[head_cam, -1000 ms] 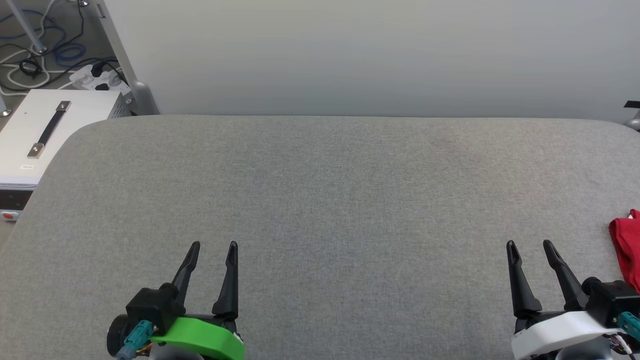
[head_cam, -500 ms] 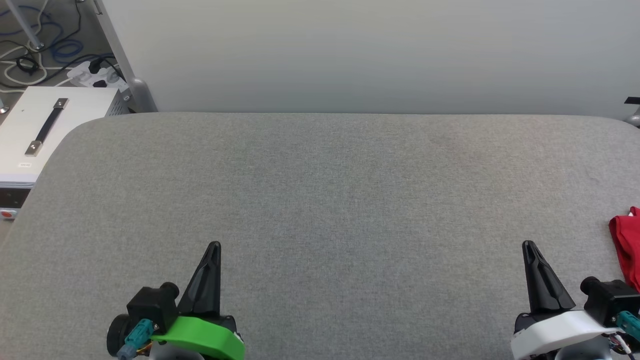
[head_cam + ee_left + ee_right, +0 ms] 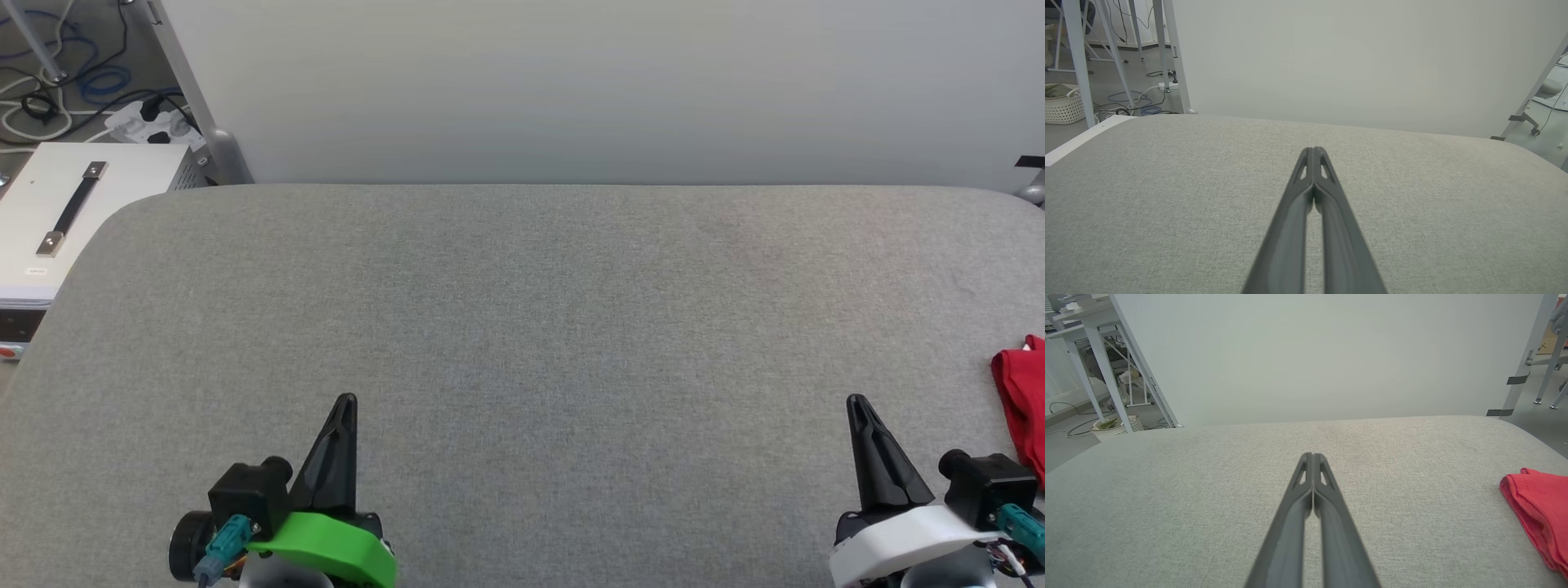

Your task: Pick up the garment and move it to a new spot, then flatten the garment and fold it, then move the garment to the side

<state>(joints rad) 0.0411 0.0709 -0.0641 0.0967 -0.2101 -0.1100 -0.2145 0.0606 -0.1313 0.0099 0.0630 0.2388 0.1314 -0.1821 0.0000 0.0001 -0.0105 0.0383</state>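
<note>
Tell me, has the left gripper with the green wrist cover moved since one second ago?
Yes. The left gripper has shut, its jaws coming together; over the grey fabric table it has otherwise kept its place.

**Red garment (image 3: 1020, 400) (image 3: 1537, 510) folded, lying to the right of the right gripper (image 3: 853, 400) (image 3: 1312, 457)**

Plain red cloth with a fine knit texture. Folded into a low stack of layers, not spread flat. Rounded, folded edge turned toward the gripper. Off to the right of the fingers, about level with their tips, near but not touching. Far side cut off by the picture edge in the head and right wrist views.
</note>
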